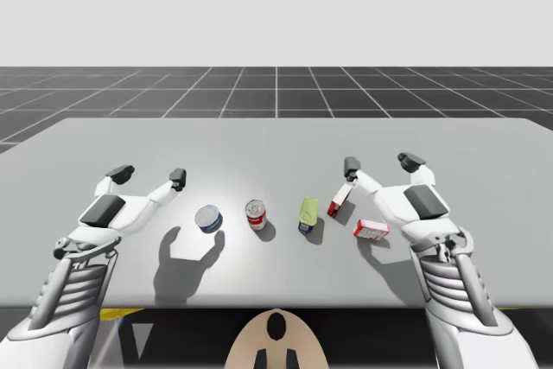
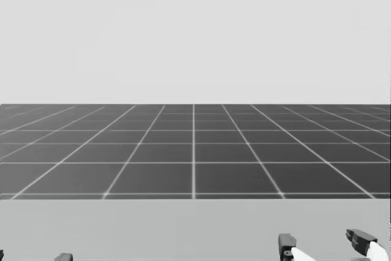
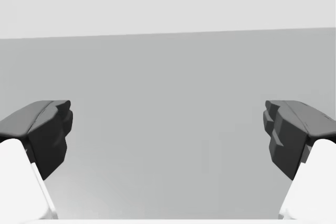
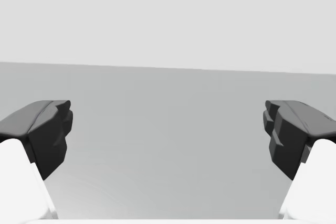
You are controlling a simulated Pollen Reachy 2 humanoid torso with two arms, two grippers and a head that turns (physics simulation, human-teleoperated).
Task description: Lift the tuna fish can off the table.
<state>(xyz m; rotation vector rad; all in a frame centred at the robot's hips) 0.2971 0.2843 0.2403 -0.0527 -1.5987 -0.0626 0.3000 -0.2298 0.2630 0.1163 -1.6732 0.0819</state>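
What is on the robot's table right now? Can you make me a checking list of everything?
Surface: grey table, flat, with arm shadows on it.
Job's things: low blue can standing on the table, untouched, nearest my left end effector.
Clutter: red-and-white can, yellow container, upright red box, flat red box, in a row beside the blue can.
End effectors: left open, holding nothing; right end effector open, holding nothing, near the upright red box.
Cables: nothing seen.
Surroundings: dark grid floor, plain pale backdrop.
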